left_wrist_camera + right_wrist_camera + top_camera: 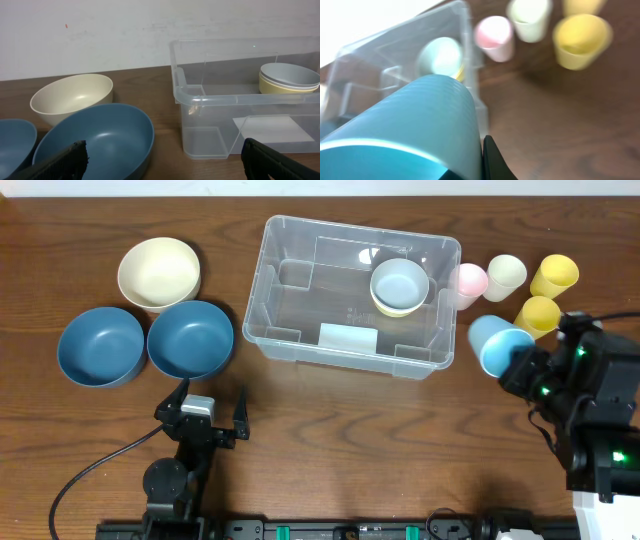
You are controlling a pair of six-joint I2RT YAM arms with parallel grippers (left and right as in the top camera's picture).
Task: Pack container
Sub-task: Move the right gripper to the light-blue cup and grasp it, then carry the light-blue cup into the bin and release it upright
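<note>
Right end effector (512,360) is closed around a light blue cup (495,340), held on its side above the bench (350,440), just right of the container (300,340). From overhead, the container sits mid-bench and holds a grey-blue bowl (400,280) nested in a yellowish bowl (392,308) in its far right part; a white label (347,337) shows at its near wall. I'd say the step in hand is carrying this cup across. The next move calls for lifting it over the thick rim and setting it down beside the nested bowls. Waiting outside are a pink cup (468,280), a pale cup (506,275) and two yellow cups (554,275) on the right, and a cream bowl (158,272) and two dark blue bowls (190,338) on the left.

Left end effector (205,408) rests wide open and empty, near the blue bowls. Its wrist view looks low across the bench. The nearer blue bowl and the cream bowl stand empty, and the container is to their right with the stacked pair inside.

Right wrist view is blurred. The cup fills the foreground, pointing towards the container's corner, with the other cups off to the right.
</note>
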